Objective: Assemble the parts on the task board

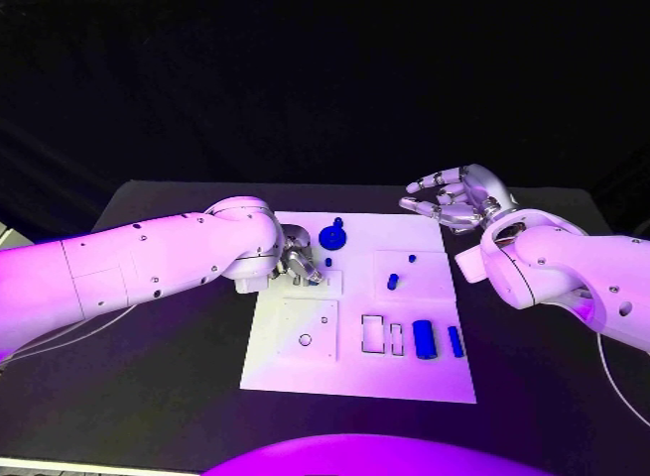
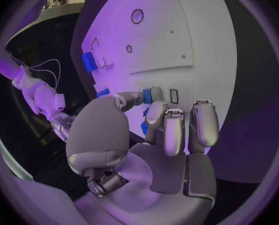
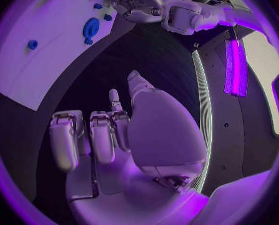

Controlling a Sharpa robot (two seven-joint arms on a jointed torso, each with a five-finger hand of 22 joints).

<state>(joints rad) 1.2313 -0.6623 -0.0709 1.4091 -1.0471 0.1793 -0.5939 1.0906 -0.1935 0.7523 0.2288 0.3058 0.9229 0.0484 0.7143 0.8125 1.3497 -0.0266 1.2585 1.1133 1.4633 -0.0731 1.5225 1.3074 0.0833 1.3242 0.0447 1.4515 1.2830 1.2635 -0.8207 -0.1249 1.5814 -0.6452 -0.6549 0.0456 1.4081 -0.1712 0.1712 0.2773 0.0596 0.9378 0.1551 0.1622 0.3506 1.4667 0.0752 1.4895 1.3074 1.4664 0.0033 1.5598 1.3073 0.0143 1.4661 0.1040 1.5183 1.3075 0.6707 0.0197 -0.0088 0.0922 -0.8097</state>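
The white task board [image 1: 289, 367] lies in the middle of the table. My left hand [image 1: 299, 264] rests over its far left part. Thumb and a fingertip [image 2: 155, 93] pinch a small blue peg [image 2: 147, 96], which is held up above the board. A round blue part [image 1: 333, 236] sits just beyond it. Another blue peg [image 1: 393, 282] stands mid-board. A blue cylinder [image 1: 425, 339] and a slimmer blue piece [image 1: 455, 341] lie near the right front. My right hand [image 1: 454, 198] hovers off the far right corner, fingers apart, holding nothing.
Rectangular slots [image 1: 372, 334] and a round hole [image 1: 305, 339] mark the board's near half. Bare black table [image 1: 153, 377] surrounds the board. My right forearm [image 1: 568, 273] lies beside the board's right edge. In the right wrist view the round blue part [image 3: 91, 29] and my left hand [image 3: 139, 2] show.
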